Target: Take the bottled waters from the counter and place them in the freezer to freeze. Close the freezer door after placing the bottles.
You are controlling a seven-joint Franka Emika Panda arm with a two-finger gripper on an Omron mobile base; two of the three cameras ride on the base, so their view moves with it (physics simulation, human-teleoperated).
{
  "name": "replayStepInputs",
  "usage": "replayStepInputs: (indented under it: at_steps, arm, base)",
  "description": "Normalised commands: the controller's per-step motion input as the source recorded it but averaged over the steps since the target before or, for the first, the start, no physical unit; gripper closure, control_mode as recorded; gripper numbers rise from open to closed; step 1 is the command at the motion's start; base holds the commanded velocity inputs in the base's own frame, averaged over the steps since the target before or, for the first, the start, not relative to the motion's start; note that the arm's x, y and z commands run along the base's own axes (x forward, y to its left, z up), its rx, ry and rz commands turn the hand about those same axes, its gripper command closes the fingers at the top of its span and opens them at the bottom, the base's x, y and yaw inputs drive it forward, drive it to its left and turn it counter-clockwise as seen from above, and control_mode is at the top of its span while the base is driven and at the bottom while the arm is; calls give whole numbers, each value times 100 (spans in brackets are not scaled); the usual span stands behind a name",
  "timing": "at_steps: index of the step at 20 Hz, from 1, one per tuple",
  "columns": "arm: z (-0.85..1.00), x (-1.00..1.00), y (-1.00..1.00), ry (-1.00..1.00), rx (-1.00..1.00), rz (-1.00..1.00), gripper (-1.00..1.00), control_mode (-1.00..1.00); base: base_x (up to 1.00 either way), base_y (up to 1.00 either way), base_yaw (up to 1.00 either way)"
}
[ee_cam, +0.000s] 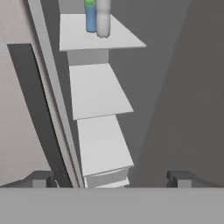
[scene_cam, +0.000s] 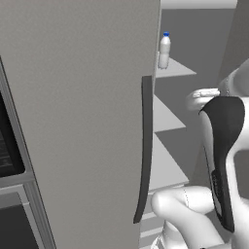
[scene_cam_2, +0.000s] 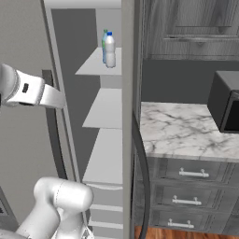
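With the pale translucent white blue-capped bottle (scene_cam_2: 109,49) and the blue green-capped bottle (ee_cam: 90,16) already stood on the freezer's top white shelf (scene_cam_2: 100,63), the wide-open, empty end effector (ee_cam: 112,178) (poised below that shelf) could be trapped if the tall light-grey freezer door (scene_cam_2: 128,116) were swung shut prematurely.

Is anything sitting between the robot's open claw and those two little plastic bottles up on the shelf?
Hand view: bare white shelves between gripper and bottles.
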Motion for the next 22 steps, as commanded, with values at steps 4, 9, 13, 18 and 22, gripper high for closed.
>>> replayStepInputs:
  at_steps: [4,9,13,18,22]
  arm:
    - [-37,-75,0,0,15,0,-100,-100]
    - [-39,-69,0,0,15,0,-100,-100]
    - [-37,-16,1,8,2,0,-100,-100]
    - [-13,0,0,7,0,0,-100,-100]
    - [0,0,0,0,0,0,-100,-100]
  base:
    - [0,0,0]
    - [0,0,0]
    - [0,0,0]
    - [0,0,0]
    - [0,0,0]
